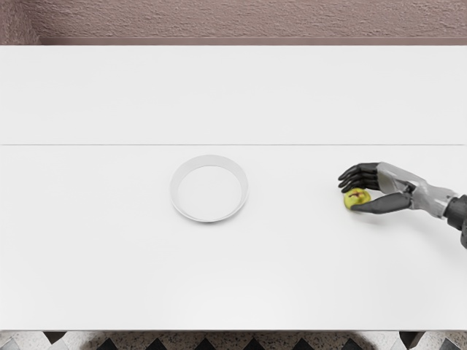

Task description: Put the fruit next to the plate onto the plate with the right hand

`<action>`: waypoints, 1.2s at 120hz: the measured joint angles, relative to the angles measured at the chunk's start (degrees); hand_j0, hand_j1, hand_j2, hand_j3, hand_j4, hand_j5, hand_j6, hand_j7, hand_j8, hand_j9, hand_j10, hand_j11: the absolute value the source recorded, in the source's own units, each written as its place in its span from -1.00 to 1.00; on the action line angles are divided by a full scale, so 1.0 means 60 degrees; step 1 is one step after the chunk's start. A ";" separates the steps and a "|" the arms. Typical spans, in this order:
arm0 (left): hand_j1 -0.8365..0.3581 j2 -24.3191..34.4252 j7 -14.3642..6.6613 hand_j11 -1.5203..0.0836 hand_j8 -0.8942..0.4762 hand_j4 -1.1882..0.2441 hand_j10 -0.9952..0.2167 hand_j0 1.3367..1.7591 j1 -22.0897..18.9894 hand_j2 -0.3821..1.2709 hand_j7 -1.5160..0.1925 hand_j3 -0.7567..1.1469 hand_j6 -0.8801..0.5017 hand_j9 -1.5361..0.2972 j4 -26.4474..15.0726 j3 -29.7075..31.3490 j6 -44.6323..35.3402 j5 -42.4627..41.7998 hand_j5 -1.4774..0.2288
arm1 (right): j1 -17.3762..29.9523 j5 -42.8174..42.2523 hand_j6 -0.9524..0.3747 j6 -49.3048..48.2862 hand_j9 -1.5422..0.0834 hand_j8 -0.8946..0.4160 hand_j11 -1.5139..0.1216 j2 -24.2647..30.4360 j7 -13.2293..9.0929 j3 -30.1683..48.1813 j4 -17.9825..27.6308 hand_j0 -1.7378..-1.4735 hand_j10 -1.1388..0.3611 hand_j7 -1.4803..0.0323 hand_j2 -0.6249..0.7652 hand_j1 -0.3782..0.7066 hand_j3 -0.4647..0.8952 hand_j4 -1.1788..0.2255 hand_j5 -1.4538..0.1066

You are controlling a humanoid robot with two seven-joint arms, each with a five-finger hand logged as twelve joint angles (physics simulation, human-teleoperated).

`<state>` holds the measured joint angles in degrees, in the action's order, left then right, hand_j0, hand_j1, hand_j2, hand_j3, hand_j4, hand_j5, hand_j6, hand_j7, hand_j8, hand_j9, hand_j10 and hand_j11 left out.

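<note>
Head view: I see my right hand (381,187) reaching in from the right edge, its dark fingers (357,176) still open behind the small yellow-green fruit (357,197) and the thumb along its near side, so the fruit sits between them, not yet pinched. It is low at the white tabletop (109,255), well apart from the white plate (175,191) near the middle.

The table (109,255) is smooth, matt white. The plate (175,195) looks like smooth white ceramic or plastic with a faint sheen. The fruit (356,197) at 3 o'clock has smooth yellow-green skin. The right hand (376,186) has matt dark plastic-looking fingers and a pale grey metal-like shell. At 12 o'clock the wall (233,18) is rough plaster.
</note>
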<state>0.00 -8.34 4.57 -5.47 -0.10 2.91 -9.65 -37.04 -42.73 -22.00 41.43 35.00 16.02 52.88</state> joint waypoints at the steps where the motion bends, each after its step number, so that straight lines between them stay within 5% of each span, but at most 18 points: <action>1: 0.94 0.0000 0.0000 0.86 0.27 0.63 0.61 0.52 0.0000 -0.53 0.74 -0.21 0.24 0.65 0.0000 0.0000 0.0000 0.0001 0.70 | 0.0000 -0.0001 -0.36 0.0000 0.07 -0.43 0.02 -0.0005 0.0000 0.0000 -0.0003 -0.40 -0.13 0.06 -0.24 0.20 -0.32 -0.07 0.00; 71: 0.94 0.0000 0.0000 0.86 0.27 0.63 0.61 0.52 0.0000 -0.53 0.74 -0.21 0.24 0.65 0.0000 -0.0001 0.0000 -0.0001 0.70 | -0.0004 -0.0012 -0.61 -0.0035 -0.28 -0.23 -0.33 -0.0076 0.0004 0.0003 -0.0094 -0.33 0.02 -0.24 -0.03 0.36 -0.32 -0.28 -0.34; 89: 0.94 0.0000 0.0000 0.86 0.27 0.63 0.61 0.52 0.0000 -0.53 0.74 -0.21 0.24 0.65 0.0000 0.0000 -0.0001 -0.0003 0.70 | -0.0035 -0.0041 -0.68 0.0006 -0.34 -0.32 -0.41 -0.0087 0.0002 -0.0005 -0.0100 -0.33 -0.05 -0.33 0.14 0.35 -0.32 -0.37 -0.41; 144: 0.94 0.0000 -0.0003 0.86 0.27 0.63 0.61 0.52 0.0001 -0.53 0.74 -0.20 0.24 0.65 -0.0002 0.0006 0.0001 -0.0004 0.70 | -0.0315 -0.0163 -0.76 -0.0151 -0.53 -0.41 -0.59 -0.0090 -0.0004 -0.0018 -0.0055 -0.29 -0.10 -0.52 0.01 0.22 -0.32 -0.53 -0.58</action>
<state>0.00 -8.36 4.57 -5.48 -0.07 2.92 -9.67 -38.93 -43.71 -22.90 40.89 34.98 15.91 52.55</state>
